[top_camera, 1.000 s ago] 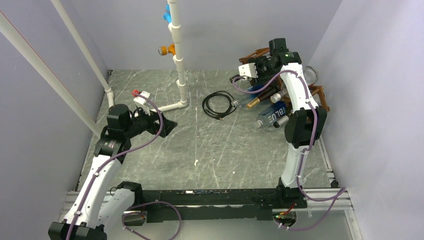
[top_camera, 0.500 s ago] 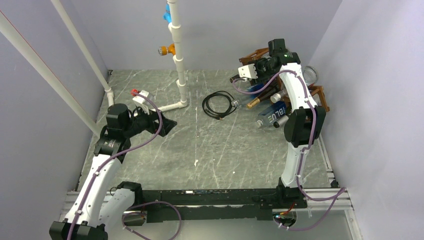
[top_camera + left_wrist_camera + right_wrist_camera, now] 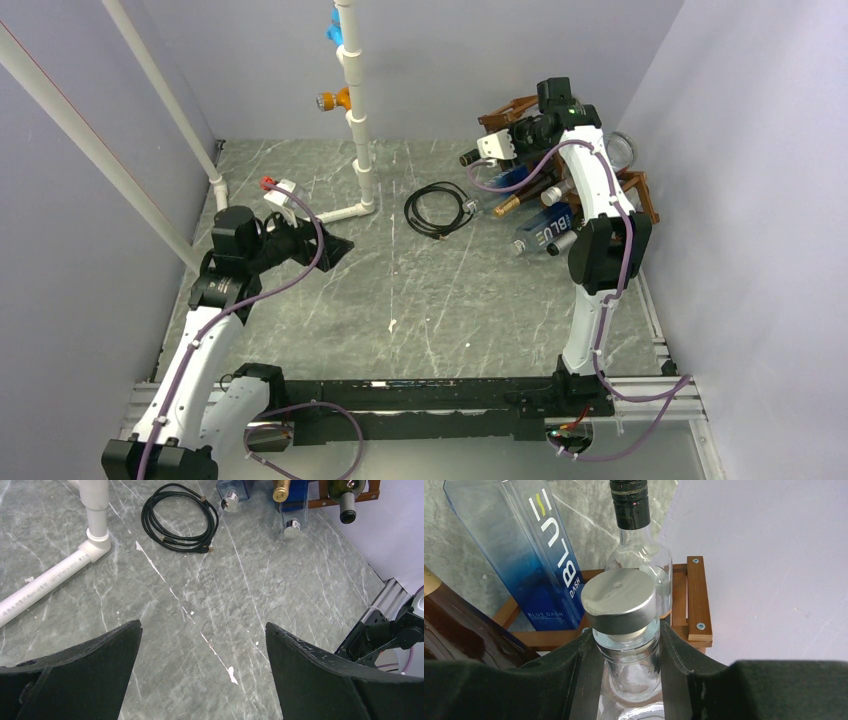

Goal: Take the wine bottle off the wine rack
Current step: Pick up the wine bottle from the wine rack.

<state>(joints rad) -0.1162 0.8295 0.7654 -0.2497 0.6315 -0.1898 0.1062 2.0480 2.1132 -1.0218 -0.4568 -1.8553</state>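
Clear wine bottle (image 3: 625, 655) clamped between right fingers (image 3: 576, 677).

The surface (image 3: 400, 300) is a grey slab with a marble pattern, crossed by thin white veins and a few white flecks. Plain pale lavender walls close it in: a far wall (image 3: 450, 60), a left wall (image 3: 60, 300) and a right wall (image 3: 760, 200). A white upright pipe (image 3: 358, 130) stands near the far wall, carrying an orange fitting (image 3: 335, 99) and a blue fitting (image 3: 332, 32). At its foot an elbow pipe (image 3: 340, 212) runs left along the slab. Two slanted white pipes (image 3: 90, 145) cross the left wall. A silver rail (image 3: 650, 383) edges the near side. The light is even, with soft shadows.
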